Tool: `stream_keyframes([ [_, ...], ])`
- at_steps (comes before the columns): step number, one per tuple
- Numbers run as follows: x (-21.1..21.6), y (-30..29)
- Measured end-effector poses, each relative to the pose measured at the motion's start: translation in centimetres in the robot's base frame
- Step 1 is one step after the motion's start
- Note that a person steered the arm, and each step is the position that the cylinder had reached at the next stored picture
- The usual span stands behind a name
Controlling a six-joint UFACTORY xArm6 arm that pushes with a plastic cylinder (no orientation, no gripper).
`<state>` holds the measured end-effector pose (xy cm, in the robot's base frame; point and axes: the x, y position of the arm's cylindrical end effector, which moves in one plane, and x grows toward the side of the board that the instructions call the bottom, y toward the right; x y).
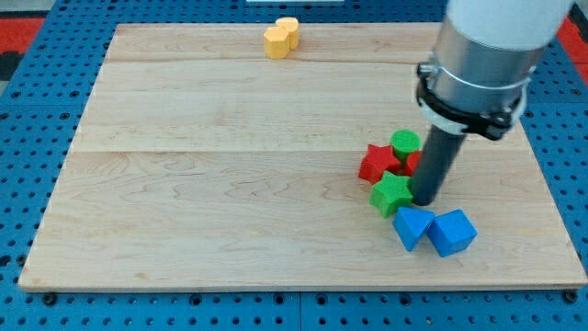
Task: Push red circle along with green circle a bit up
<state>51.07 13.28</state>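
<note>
The green circle [405, 142] sits right of the board's middle. The red circle [413, 162] shows only as a small red sliver just below it, mostly hidden behind my rod. My tip [424, 200] rests on the board just below the red circle, touching or nearly touching the right side of the green star [391, 194]. A red star [378, 163] lies left of the two circles, touching the green star's top.
Two blue blocks lie just below my tip: a blue triangle-like block [412, 225] and a blue cube-like block [452, 232]. Two yellow blocks sit near the top edge of the wooden board [202, 184]. The arm's large body overhangs the upper right.
</note>
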Motion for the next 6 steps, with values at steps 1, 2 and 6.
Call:
stream_keyframes([
  [1, -1.7, -0.8],
  [2, -3.5, -1.0],
  [6, -2.7, 4.4],
])
